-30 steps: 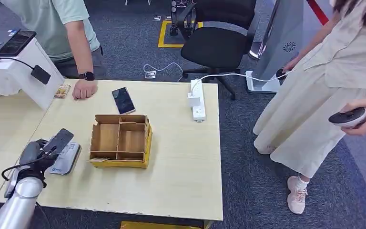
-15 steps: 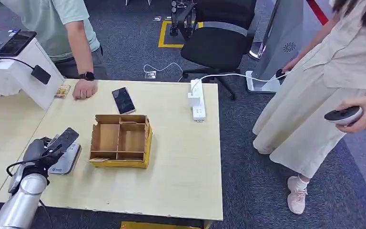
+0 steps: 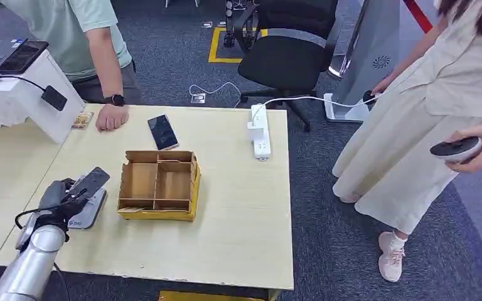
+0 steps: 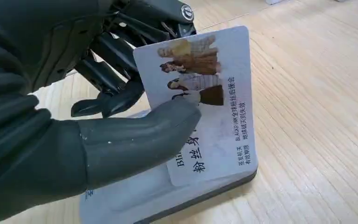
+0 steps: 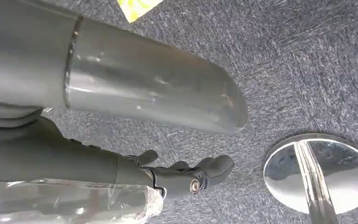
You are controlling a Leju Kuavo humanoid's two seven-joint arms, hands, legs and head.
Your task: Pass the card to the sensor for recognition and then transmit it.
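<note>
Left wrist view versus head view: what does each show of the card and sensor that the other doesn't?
Left wrist view alone: the card's printed face, pictures of people and text, with the thumb pressed on it. Head view alone: the divided cardboard box beside the sensor and a phone beyond it. Both: the left robot hand holding the card tilted just over the grey sensor on the table.

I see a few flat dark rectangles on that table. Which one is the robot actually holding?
The card, pinched in the robot's left hand above the grey sensor. The black phone lies untouched farther back, near a person's hand.
</note>
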